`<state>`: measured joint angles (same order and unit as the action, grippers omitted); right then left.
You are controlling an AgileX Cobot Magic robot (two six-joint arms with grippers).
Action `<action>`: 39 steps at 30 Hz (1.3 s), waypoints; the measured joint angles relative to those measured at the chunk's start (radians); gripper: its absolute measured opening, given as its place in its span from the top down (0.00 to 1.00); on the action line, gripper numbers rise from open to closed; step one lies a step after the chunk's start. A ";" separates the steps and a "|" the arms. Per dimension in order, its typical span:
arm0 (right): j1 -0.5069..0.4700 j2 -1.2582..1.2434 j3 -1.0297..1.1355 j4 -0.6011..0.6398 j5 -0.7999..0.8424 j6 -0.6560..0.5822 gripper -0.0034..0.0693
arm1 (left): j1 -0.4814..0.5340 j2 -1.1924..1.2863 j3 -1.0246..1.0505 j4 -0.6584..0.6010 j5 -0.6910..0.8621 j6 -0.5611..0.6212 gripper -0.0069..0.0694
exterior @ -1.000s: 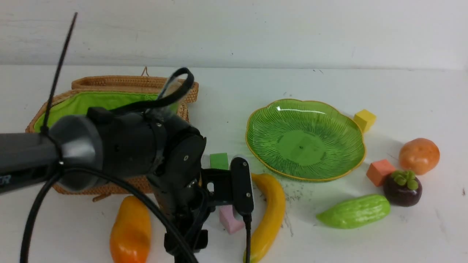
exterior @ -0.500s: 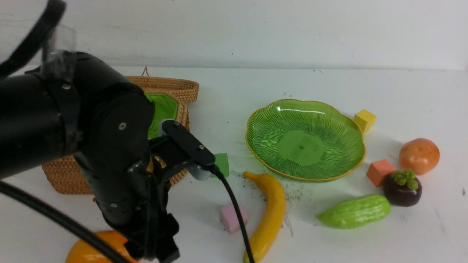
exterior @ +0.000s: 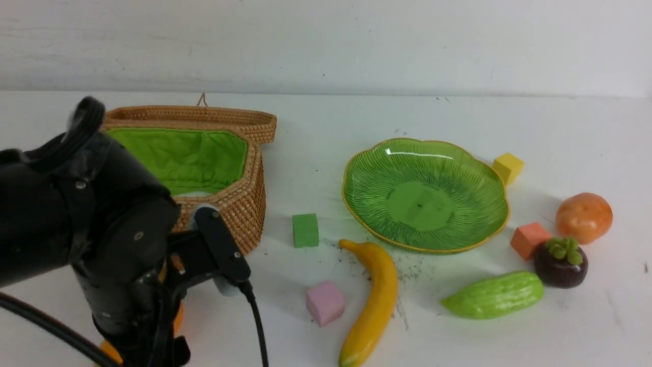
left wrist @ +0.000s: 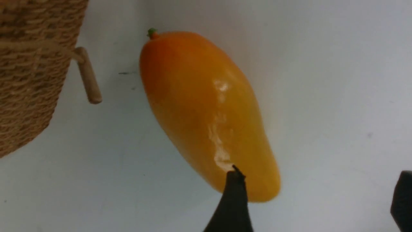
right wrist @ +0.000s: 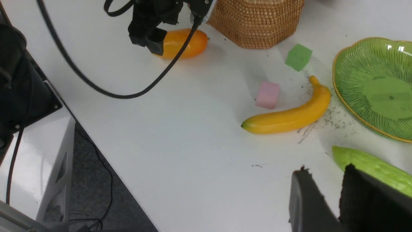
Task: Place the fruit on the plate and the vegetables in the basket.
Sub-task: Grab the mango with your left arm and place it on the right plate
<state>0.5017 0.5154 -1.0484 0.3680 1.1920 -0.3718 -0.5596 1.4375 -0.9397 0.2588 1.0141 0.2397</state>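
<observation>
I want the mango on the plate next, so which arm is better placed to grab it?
Left. The open left gripper hangs over one end of the mango beside the basket, while the right gripper sits far off near the green gourd.

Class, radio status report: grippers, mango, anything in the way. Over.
Left gripper open over mango, not gripping. Right gripper slightly open, empty. Pink cube, banana between mango and plate.

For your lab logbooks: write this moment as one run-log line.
left fingers: open at mango | right fingers: narrow gap, empty | plate: empty | basket: open
</observation>
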 joint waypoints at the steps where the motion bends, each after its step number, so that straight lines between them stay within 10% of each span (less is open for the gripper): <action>1: 0.000 0.000 0.000 0.000 0.004 -0.003 0.70 | 0.031 0.000 0.014 0.000 -0.031 -0.005 0.11; 11: 0.000 0.000 0.000 0.001 0.013 -0.012 0.70 | 0.229 0.025 0.059 -0.159 -0.237 -0.031 0.10; 21: 0.000 0.000 0.000 0.013 0.019 -0.014 0.69 | 0.245 0.103 0.051 -0.059 -0.271 -0.217 0.11; 39: 0.000 0.000 0.000 0.016 0.022 -0.018 0.68 | 0.245 -0.020 0.060 -0.145 -0.252 -0.163 0.13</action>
<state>0.5017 0.5154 -1.0484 0.3838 1.2142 -0.3899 -0.3148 1.4179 -0.8794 0.1140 0.7623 0.0765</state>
